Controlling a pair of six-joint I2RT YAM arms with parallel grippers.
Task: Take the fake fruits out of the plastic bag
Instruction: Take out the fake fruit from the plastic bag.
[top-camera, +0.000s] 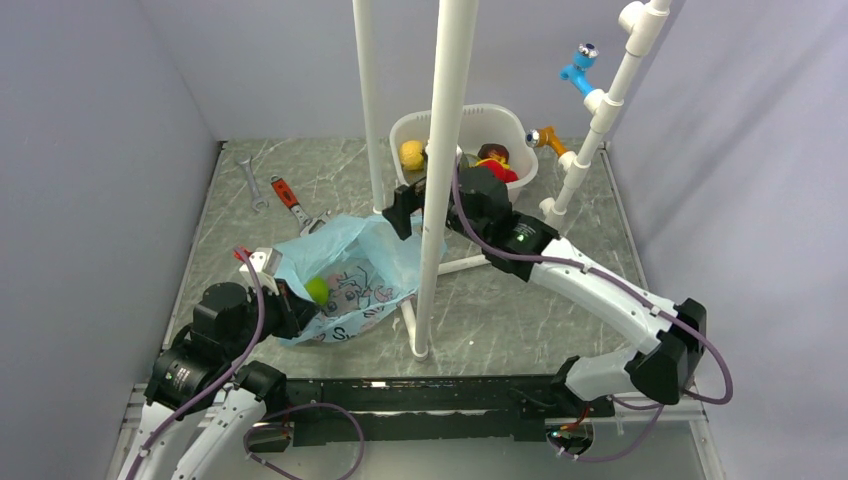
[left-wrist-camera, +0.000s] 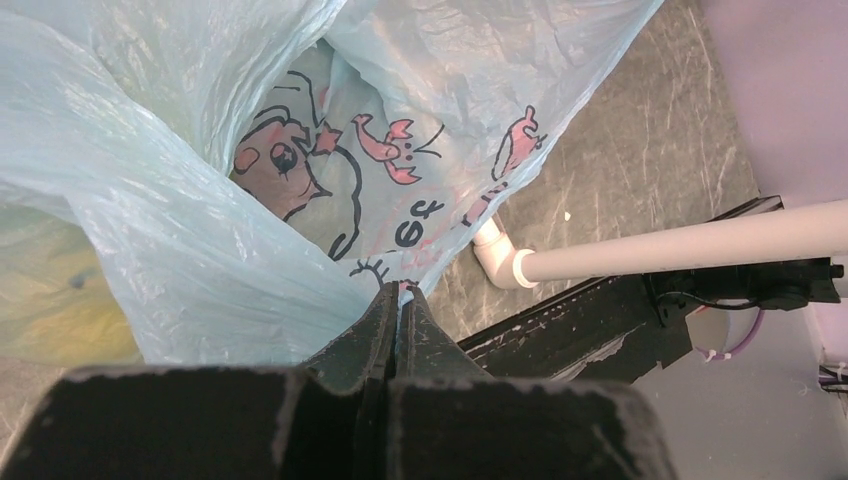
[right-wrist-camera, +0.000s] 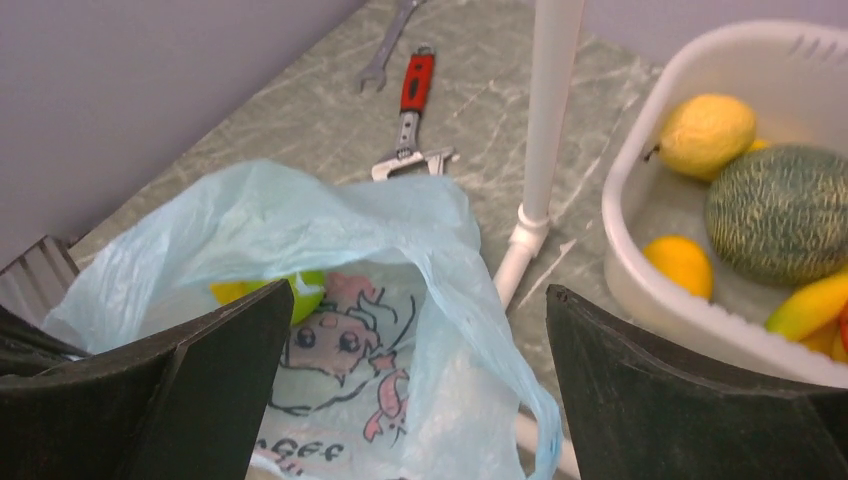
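My left hand (left-wrist-camera: 400, 300) is pressed together, pinching an edge of the thin light blue translucent plastic bag (left-wrist-camera: 200, 260) on the table (right-wrist-camera: 300, 110). My right hand (right-wrist-camera: 420, 300) hangs spread and empty over the bag's mouth. Inside lie a small glossy lime-green fake fruit (right-wrist-camera: 308, 292) and a yellow one (right-wrist-camera: 232, 292); other fruits (right-wrist-camera: 705, 133) sit in the white plastic tub (right-wrist-camera: 640, 170). I judge I'm between picks: next I reach in and close on the green one. The bag's print shows cartoon drawings, but I cannot read its few characters.

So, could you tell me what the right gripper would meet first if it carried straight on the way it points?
Most likely the plastic bag: the right gripper, jaws open, is aimed at its crumpled mouth, with a green fruit just inside. Depth is unclear.
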